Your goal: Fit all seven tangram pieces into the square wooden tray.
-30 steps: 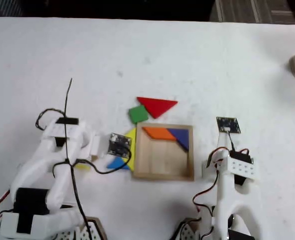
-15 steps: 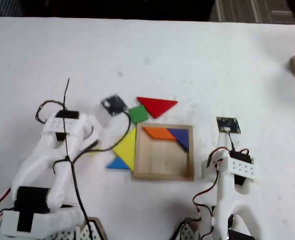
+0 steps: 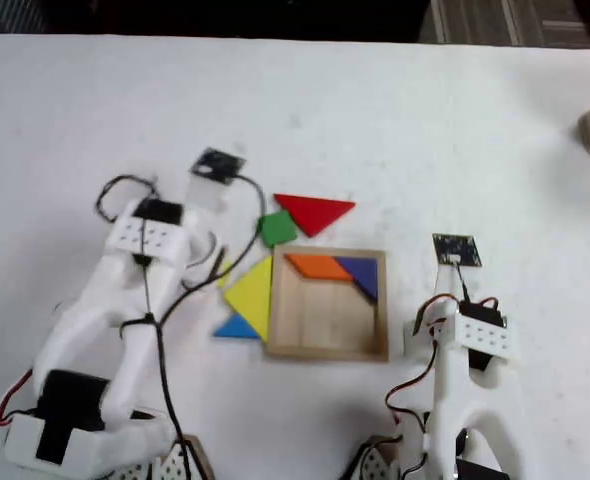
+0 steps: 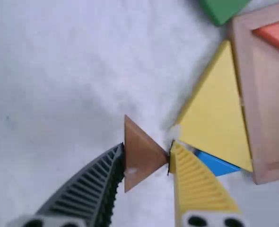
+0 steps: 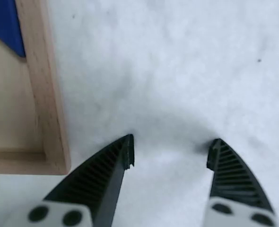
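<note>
The right claw (image 5: 172, 144) sits with fingers apart over the desk (image 3: 425, 120), just beside the tray (image 3: 326, 350). The left claw (image 4: 146, 153) is clamped on a brown triangle (image 4: 137, 165) near the yellow triangle (image 4: 215, 123). An orange piece (image 3: 318, 266) and a blue piece (image 3: 360, 274) lie inside the tray. A green square (image 3: 276, 228) and a red triangle (image 3: 315, 212) lie beyond it.

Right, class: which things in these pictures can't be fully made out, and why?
Left wrist view: green square cut off by the edge; small blue triangle partly behind a finger of the left gripper.
Right wrist view: blue piece cut off by the edge, shape unclear.
</note>
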Controlling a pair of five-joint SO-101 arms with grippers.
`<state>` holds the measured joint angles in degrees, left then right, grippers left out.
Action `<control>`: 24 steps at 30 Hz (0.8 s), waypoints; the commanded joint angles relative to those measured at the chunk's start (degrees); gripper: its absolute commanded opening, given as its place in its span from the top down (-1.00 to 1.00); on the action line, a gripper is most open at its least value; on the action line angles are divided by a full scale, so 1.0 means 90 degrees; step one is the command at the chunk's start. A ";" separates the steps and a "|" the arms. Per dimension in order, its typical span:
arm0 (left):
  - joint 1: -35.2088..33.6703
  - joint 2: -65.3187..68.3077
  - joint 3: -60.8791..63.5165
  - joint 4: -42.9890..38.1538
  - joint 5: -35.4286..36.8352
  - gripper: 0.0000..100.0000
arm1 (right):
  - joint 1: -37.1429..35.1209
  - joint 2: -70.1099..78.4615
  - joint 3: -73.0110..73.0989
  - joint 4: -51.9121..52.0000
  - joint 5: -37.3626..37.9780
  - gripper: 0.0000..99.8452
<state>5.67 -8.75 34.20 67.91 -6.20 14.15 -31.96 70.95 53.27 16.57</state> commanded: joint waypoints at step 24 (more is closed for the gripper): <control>0.4098 0.0005 0.0821 -0.2774 -0.2432 0.44 | 0.0093 0.0063 0.0010 -0.0220 0.0088 0.51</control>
<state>41.80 -8.75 41.58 47.43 -24.40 14.15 -31.96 70.95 53.27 16.57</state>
